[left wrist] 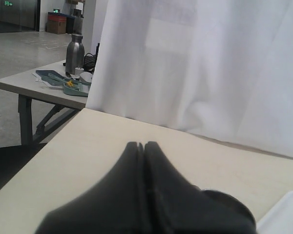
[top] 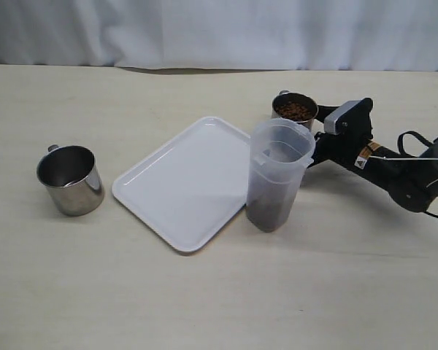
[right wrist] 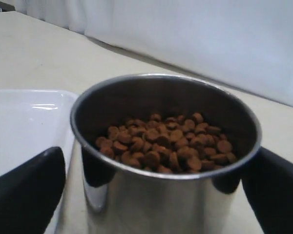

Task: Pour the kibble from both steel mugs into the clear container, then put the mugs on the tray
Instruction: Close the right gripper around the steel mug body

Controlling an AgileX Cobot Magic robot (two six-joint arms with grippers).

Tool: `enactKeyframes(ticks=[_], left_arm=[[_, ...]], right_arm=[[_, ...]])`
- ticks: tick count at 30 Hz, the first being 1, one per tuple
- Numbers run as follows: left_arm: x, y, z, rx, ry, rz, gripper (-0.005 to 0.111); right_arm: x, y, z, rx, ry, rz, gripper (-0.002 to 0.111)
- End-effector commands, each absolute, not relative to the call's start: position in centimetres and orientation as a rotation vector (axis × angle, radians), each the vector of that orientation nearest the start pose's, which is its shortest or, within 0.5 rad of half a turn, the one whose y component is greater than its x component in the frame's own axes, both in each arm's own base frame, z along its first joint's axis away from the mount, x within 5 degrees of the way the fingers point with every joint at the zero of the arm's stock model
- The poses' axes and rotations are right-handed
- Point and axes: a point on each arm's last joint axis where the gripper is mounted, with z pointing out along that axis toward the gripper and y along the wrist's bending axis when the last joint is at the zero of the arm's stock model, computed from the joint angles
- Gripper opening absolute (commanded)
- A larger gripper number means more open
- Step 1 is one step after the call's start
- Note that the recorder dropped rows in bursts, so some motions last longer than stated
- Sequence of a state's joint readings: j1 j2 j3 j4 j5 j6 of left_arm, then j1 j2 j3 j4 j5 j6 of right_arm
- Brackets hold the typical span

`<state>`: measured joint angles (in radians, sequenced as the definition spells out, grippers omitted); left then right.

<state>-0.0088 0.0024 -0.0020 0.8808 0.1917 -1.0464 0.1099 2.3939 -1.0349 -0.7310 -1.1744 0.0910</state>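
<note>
One steel mug (top: 295, 111) stands at the back right, filled with brown kibble (right wrist: 166, 141). My right gripper (top: 314, 135) is open, one finger (right wrist: 27, 190) on each side of this mug (right wrist: 161, 204), level with its wall. The clear container (top: 277, 175) stands upright just in front, with no kibble showing in it. The white tray (top: 186, 182) lies in the middle. The other steel mug (top: 70, 180) stands far left and looks empty. My left gripper (left wrist: 142, 145) is shut on nothing above the table; it is out of the exterior view.
A white curtain (top: 219, 29) hangs along the table's far edge. In the left wrist view a side table (left wrist: 44, 85) with a metal bottle (left wrist: 74, 52) stands beyond the table's corner. A corner of the tray (left wrist: 285, 214) shows there too.
</note>
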Motion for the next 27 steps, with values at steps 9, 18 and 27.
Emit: enactKeyframes(ticks=[9,18,27], left_arm=[[5.55,1.3,20.23,-0.245,1.585,-0.02,0.0],[5.55,1.32,20.26,-0.232,1.584,-0.005,0.0],[5.55,1.32,20.26,-0.232,1.584,-0.005,0.0]], right_arm=[[39.65,9.64,3.51,-0.694,1.664,0.432,0.084],[39.71,9.61,3.68,-0.678,1.65,0.434,0.084],[40.01,9.23,3.62,-0.61,1.659,0.41,0.084]])
